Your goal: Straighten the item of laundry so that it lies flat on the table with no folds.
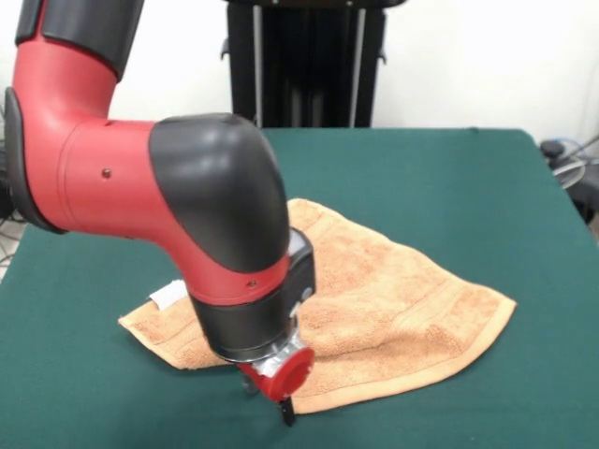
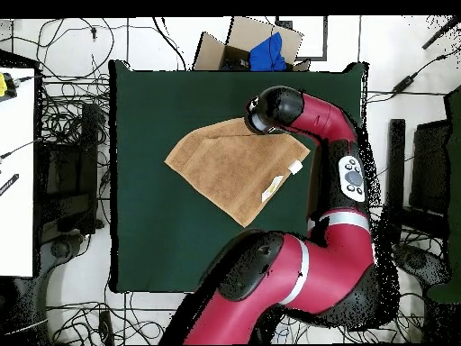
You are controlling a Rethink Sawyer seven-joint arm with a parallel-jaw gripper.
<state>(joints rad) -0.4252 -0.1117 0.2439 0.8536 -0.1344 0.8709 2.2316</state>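
Hovering low over the orange-tan towel's [image 1: 393,309] near edge in the front view, my fingers [image 1: 273,400] sit open under the wrist. My towel lies spread on the green bench [image 1: 487,187], one side rumpled, white tag [image 1: 168,296] showing.

Bare table [image 1: 449,178] lies open all round the towel [image 1: 393,309]; only the arm [image 1: 187,206] overhangs its near edge.
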